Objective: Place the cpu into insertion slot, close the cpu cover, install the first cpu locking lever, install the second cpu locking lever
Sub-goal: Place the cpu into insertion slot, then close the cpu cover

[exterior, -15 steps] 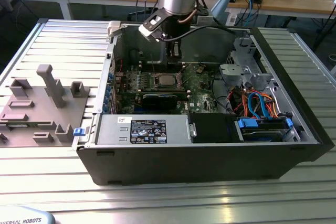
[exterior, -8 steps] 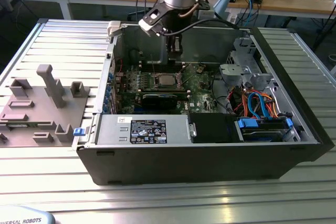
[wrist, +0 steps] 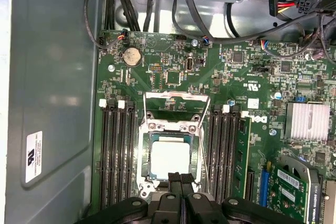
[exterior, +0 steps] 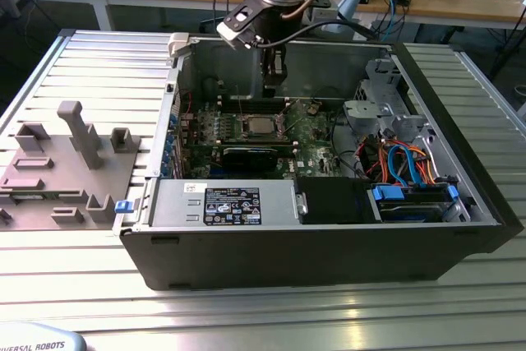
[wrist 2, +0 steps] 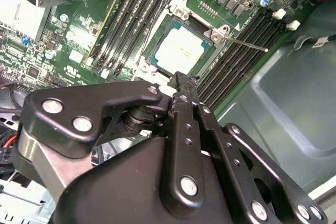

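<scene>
Chip (wrist: pixel 169 158) sits in socket (wrist: pixel 145 153), cover (wrist: pixel 177 95) swung open
In the exterior view the hand (exterior: pixel 274 88) hangs at 12 o'clock of the chip, fingers pressed together, holding nothing

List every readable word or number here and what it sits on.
Label on the silver box: too small to read.
White sticker on the case wall: too small to read.
White marks on the motherboard: blurred, unreadable.
Lettering on the pale part at the exterior view's lower left: a maker's name, not quoted.
</scene>
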Robot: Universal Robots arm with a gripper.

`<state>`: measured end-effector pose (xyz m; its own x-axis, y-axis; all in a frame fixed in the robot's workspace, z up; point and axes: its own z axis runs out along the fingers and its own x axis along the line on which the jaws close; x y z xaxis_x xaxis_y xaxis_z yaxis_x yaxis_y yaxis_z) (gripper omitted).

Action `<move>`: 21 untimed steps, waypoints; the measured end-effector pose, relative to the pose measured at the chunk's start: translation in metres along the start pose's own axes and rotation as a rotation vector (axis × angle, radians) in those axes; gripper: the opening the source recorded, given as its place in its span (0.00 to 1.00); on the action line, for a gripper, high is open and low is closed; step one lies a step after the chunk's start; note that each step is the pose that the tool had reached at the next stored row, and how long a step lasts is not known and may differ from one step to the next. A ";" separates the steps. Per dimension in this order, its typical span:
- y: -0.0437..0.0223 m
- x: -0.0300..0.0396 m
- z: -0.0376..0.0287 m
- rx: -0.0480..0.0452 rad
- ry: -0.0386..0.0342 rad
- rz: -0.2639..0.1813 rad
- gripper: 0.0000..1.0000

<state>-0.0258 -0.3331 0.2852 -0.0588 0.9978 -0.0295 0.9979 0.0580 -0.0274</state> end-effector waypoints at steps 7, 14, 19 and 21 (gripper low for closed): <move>0.0000 0.0000 -0.0003 0.0001 -0.0001 0.000 0.11; 0.0098 -0.0006 -0.0006 0.0001 -0.0003 0.000 0.11; 0.0204 -0.0013 -0.0009 0.0002 -0.0003 0.000 0.11; 0.0243 -0.0015 -0.0010 0.0001 -0.0003 0.000 0.11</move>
<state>-0.0015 -0.3331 0.2855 -0.0589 0.9978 -0.0298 0.9979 0.0581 -0.0275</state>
